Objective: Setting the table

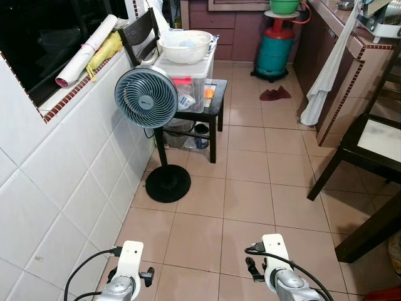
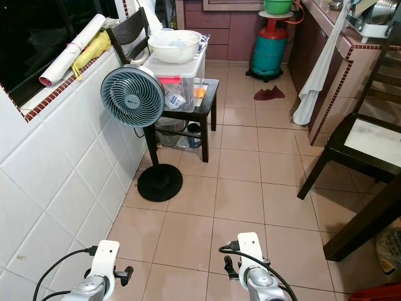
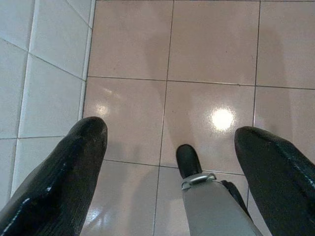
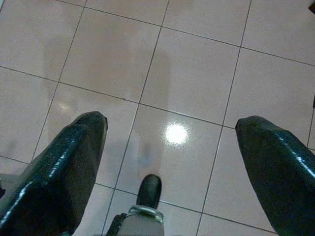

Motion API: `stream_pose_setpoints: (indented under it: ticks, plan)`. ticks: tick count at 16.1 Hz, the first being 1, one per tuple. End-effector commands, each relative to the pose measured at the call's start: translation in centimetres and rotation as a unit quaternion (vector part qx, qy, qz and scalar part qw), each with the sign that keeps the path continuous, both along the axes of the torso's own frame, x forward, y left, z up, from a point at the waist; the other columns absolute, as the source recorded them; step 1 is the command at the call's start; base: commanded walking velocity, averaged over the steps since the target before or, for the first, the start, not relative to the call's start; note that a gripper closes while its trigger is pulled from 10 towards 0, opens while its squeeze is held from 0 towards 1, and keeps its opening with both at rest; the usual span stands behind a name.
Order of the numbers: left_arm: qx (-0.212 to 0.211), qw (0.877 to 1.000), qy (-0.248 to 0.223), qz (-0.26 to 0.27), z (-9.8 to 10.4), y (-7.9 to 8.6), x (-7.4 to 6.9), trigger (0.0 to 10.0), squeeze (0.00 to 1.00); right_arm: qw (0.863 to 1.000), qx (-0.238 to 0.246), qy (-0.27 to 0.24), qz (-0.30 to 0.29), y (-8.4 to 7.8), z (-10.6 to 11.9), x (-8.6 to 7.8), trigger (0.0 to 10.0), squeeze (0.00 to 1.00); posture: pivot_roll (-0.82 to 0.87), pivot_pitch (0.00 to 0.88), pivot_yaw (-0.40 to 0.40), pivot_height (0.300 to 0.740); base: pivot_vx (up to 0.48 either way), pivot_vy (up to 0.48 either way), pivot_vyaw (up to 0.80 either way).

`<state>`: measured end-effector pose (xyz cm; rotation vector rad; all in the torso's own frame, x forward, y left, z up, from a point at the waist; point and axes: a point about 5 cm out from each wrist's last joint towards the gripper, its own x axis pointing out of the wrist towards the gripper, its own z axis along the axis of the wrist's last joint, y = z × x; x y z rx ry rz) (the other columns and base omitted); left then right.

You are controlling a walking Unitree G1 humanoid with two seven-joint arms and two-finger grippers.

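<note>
- Along the left side runs a white tiled wall (image 1: 56, 188) with a dark window opening above; on its ledge lie a rolled white paper (image 1: 84, 50) and, just beside it, a yellow bundle (image 1: 106, 50).
- Next to the wall stands a round grey fan (image 1: 146, 97) on a black pole and disc base (image 1: 167, 184), facing the camera.
- Just behind the fan is a black chair carrying a clear plastic storage box (image 1: 188, 84); a white bowl (image 1: 185, 46) sits on top of the box, the nearest piece of tableware in sight. The chair's dark back (image 1: 139, 34) rises beside the box.
- Low in the head views, the left arm hangs over the pinkish floor tiles (image 1: 250, 163); in its wrist view the left gripper (image 3: 167, 162) has its black fingers (image 3: 64, 177) spread wide apart, holding nothing, pointed at the floor beside the wall.
- Further right, the right gripper (image 4: 172, 167) likewise has its fingers (image 4: 64, 167) spread with nothing between them, above bare tiles.
- At the far end stands a teal gas cylinder (image 1: 274, 53) with a green basin (image 1: 284, 6) on top, and a dark red cloth (image 1: 274, 94) lies on the floor near it.
- On the right, a white cloth (image 1: 326, 75) hangs down the tiled counter (image 1: 357, 69), and a dark-framed chair with a pale seat (image 1: 376, 141) stands just beside it.
</note>
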<state>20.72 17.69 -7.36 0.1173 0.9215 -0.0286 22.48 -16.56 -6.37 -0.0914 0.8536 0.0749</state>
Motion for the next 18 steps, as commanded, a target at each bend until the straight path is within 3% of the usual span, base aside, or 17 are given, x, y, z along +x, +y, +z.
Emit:
stream_pose_setpoints:
  ticks: [1,4,9,11,14,18]
  plan:
    - [-0.076,0.992,-0.101,-0.025,4.3,-4.6,6.5,10.0,0.0,0.999,-0.007,-0.034,0.023,3.4,3.1,4.7,10.0,0.0,-0.09,0.068,0.018,0.74,0.0,0.0,0.0]
    - [-0.102,0.991,-0.086,0.021,4.0,-3.7,6.2,10.0,0.0,0.999,0.03,-0.018,0.014,3.8,2.7,4.2,10.0,0.0,-0.1,0.099,0.02,0.74,0.0,0.0,0.0]
    - [-0.1,0.991,-0.087,0.02,4.1,-3.6,6.4,10.0,0.0,0.999,0.033,-0.014,0.008,3.8,2.7,4.2,10.0,0.0,-0.1,0.101,0.026,0.74,0.0,0.0,0.0]
    - [-0.107,0.985,-0.134,0.007,5.3,-3.2,7.6,10.0,0.0,0.997,0.059,-0.059,0.006,3.6,4.0,5.7,10.0,0.0,-0.1,0.094,0.036,0.74,0.0,0.0,0.0]
    - [-0.135,0.968,-0.205,-0.059,7.2,-3.0,8.9,10.0,0.0,0.988,0.091,-0.127,0.012,2.7,6.4,8.0,10.0,0.0,-0.1,0.095,0.045,0.74,0.0,0.0,0.0]
    - [-0.139,0.947,-0.279,-0.079,9.5,0.2,9.1,10.0,0.0,0.973,0.128,-0.193,0.006,0.4,8.2,8.8,10.0,0.0,-0.1,0.101,0.043,0.74,0.0,0.0,0.0]
